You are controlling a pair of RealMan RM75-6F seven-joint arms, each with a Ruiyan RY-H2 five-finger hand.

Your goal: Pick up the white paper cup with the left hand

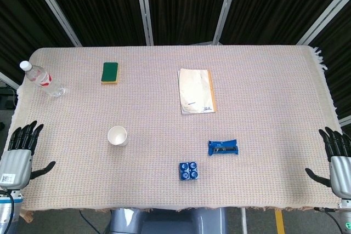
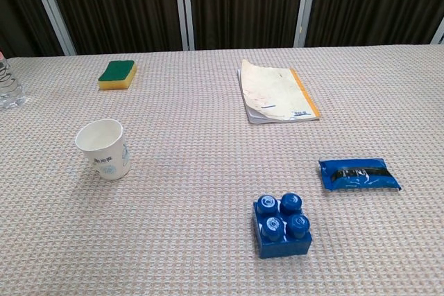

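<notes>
The white paper cup [image 1: 118, 136] [image 2: 104, 149] stands upright on the woven tablecloth, left of the middle, its mouth open and empty. My left hand [image 1: 19, 153] hovers at the table's front left corner, fingers spread and holding nothing, well to the left of the cup. At the front right corner my right hand [image 1: 338, 156] is likewise spread and empty. Neither hand shows in the chest view.
A water bottle [image 1: 42, 79] stands at the far left. A green and yellow sponge [image 1: 111, 73] and a worn booklet [image 1: 196, 90] sit further back. A blue snack packet [image 1: 223, 147] and a blue toy brick [image 1: 189, 170] lie front of centre.
</notes>
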